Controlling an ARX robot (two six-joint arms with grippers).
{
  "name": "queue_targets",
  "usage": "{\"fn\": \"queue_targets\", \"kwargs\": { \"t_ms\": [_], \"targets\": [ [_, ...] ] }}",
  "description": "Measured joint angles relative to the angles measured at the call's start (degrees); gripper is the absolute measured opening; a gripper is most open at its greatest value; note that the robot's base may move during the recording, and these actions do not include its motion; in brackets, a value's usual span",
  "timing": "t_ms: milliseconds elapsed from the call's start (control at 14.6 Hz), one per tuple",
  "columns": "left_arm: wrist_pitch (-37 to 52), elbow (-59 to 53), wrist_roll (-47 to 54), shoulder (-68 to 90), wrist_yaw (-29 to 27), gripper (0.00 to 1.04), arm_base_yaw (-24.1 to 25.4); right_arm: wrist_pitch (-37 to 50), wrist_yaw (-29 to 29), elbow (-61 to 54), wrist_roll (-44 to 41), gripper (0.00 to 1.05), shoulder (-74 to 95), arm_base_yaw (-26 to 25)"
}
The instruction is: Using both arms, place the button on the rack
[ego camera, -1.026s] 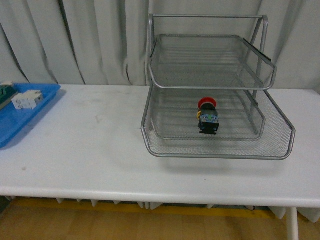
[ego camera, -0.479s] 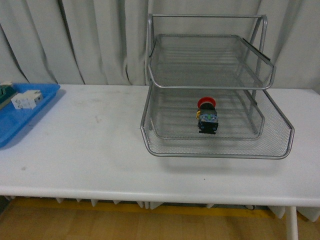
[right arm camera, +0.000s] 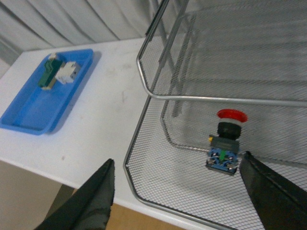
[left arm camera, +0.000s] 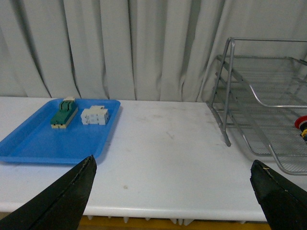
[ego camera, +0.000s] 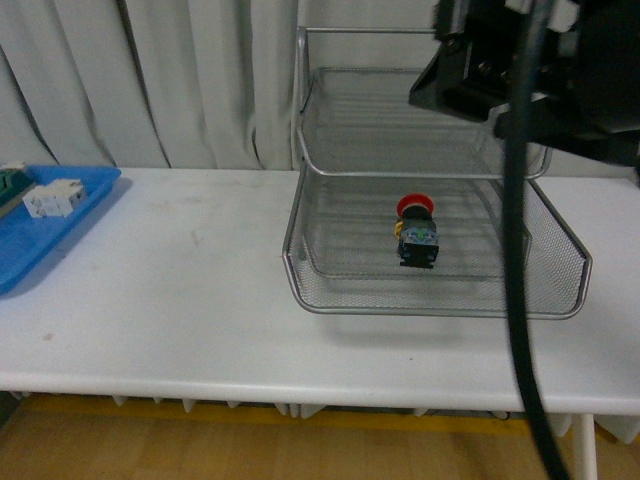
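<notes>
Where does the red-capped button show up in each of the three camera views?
Front view: button in the rack's bottom tier, right of centre.
Left wrist view: only its red cap, at the right edge.
Right wrist view: low and right of centre.
Shared landmark: blue tray.

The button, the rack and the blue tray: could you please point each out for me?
button (ego camera: 416, 207), front view, on its red cap.
rack (ego camera: 430, 312), front view, on the bottom tier's front rim.
blue tray (left arm camera: 43, 143), left wrist view, on its bare floor.

No readable text, labels, brand marks, numbers or signs found in any view. Small blue-green label seen on button (right arm camera: 224, 142) body, its markings too small and blurred to be read.
</notes>
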Motion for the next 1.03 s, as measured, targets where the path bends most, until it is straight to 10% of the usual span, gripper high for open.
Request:
{"fn": "queue_targets", "kwargs": {
  "t_ms": [479, 1026],
  "targets": [
    [0.0, 0.0, 0.0, 0.0, 0.0, 0.98, 0.0, -12.4, -2.6, 0.6, -1.5, 0.02, 4.8, 2.8],
    [0.0, 0.0, 0.0, 0.0, 0.0, 0.98, 0.0, -12.9, -0.8, -3.9, -5.9, 0.02, 13.0, 3.6]
  ]
}}
